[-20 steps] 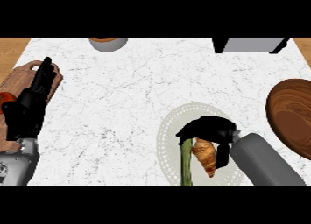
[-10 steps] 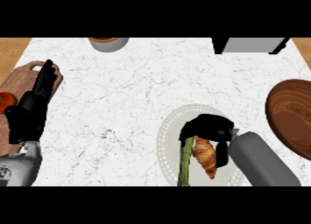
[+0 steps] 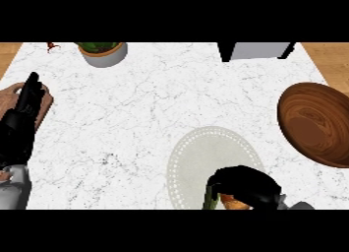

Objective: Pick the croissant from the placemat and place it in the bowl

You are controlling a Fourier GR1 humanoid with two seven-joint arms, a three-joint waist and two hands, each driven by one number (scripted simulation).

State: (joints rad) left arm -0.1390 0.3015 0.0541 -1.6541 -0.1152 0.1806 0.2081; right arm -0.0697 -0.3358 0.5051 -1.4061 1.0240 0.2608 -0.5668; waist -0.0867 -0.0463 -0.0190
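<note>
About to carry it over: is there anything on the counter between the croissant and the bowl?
Nothing visible. The right hand is curled over the croissant at the placemat's near edge; only bare marble lies between the mat and the wooden bowl to its right.

I see a white counter (image 3: 155, 98) veined with grey marbling, and a pale grey-green placemat (image 3: 206, 157) with a dotted rim just above my black right hand (image 3: 246, 187). Right of that hand the bowl (image 3: 322, 123) shows brown wood grain; under the fingers, the croissant (image 3: 233, 204) is orange-brown
</note>
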